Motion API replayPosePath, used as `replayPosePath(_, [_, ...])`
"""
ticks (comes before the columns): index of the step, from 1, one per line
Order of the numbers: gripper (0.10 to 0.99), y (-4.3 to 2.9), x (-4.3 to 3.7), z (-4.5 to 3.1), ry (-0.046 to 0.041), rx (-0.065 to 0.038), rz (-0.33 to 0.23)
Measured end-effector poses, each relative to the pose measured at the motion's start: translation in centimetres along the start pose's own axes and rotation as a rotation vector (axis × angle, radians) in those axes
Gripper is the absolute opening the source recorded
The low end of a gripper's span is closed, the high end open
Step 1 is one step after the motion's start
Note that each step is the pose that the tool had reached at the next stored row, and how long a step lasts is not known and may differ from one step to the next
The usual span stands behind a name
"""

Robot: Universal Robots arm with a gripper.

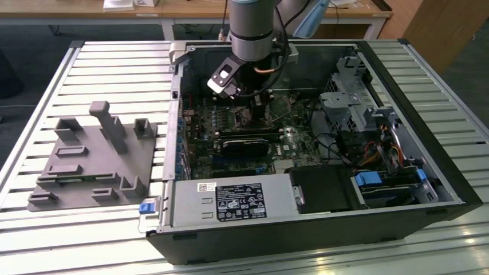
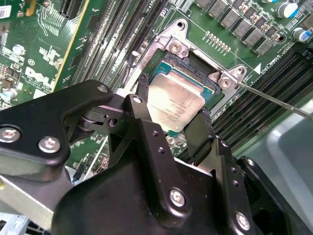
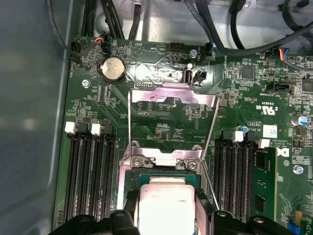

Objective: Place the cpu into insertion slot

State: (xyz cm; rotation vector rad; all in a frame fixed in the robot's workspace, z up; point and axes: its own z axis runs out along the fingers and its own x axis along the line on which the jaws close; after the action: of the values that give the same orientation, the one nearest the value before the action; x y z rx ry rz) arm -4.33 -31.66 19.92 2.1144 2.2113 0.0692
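Silvery metal of the cpu [image 2: 175, 104] shows between the two black fingers [image 2: 143, 98] of the claw [image 2: 173, 100], which pinches it by opposite edges directly over the insertion slot [image 2: 196, 62]. The hinged metal bracket [image 3: 173, 92] stands open, swung clear of the insertion slot. By my reading the lowering step is in hand, and seating calls for the cpu to sit square with the slot's frame. Whether the cpu already touches the insertion slot is hidden by the fingers. Part of the cpu is cut off in the first wrist view.
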Motion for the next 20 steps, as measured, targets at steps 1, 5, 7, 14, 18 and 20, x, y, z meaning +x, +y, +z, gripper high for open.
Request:
replayPosePath(1, [0.541,-0.01,0.03,0.08,0.0001,0.000,0.000])
replayPosePath(5, [0.541,-0.03,0.13,0.35,0.0001,0.000,0.000])
replayPosePath(7, [0.541,-0.06,0.16,0.46,0.0000,0.000,0.000])
replayPosePath(14, [0.541,-0.13,0.24,0.67,-0.0005,0.000,0.001])
replayPosePath(18, [0.541,-0.13,0.25,0.70,-0.0001,0.000,0.001])
replayPosePath(20, [0.541,-0.13,0.25,0.70,-0.0001,0.000,0.001])
